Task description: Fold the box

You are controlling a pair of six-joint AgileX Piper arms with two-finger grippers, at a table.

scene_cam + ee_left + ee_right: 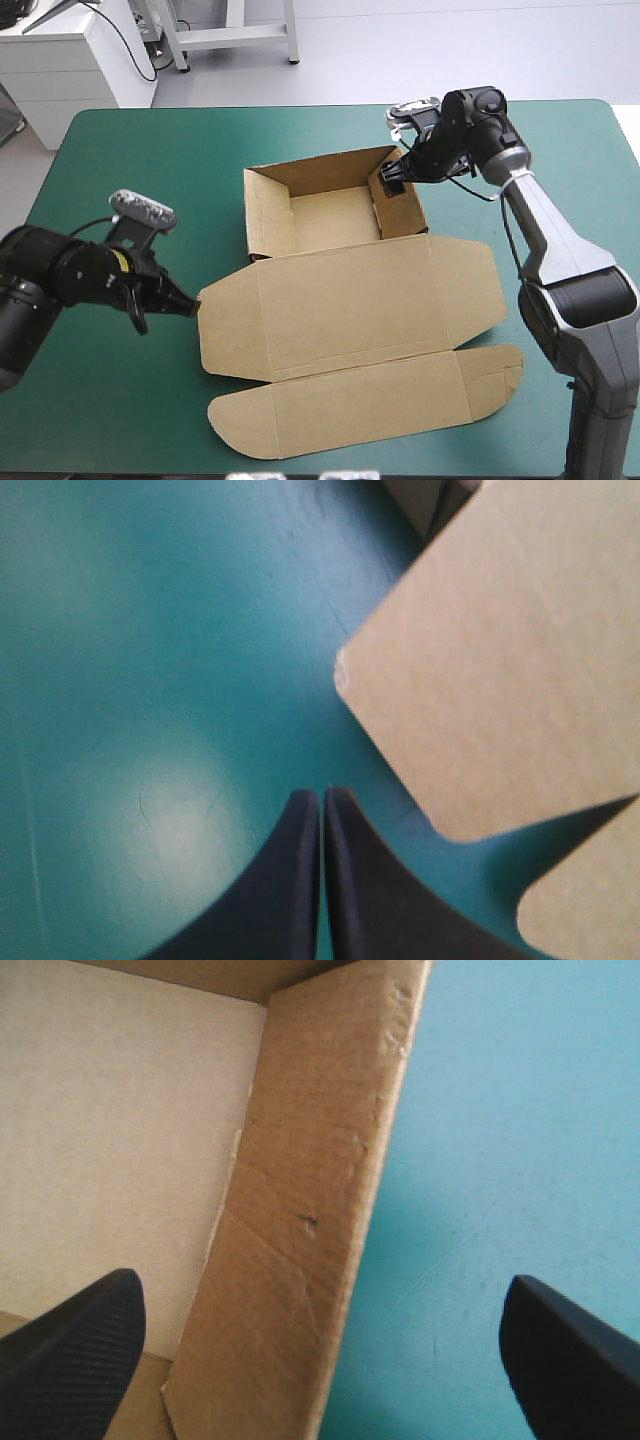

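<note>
Box: the brown box [350, 300] lies near the middle of the teal-green table cover [130, 400], an open tray with its lid flat.
Tray: the tray [335, 215] sits on the far side of the sheet, its walls raised around a bare board floor.
Lid: the lid [340, 290] is spread flat toward the near edge, with a side flap at each end and a long flap [370, 400] with rounded corners nearest the robot.
Surface: the right wall [300, 1160] is plain board, lightly creased, with one small dark nick [310, 1222].
Left arm: the left gripper [322, 798] has its black fingers pressed together in a point, well above the cover, just beside the corner of the lid's left flap.
Right arm: the right gripper [392, 182] is spread wide and straddles the tray's right wall, one finger inside, one outside over the cover, both clear of the board.
</note>
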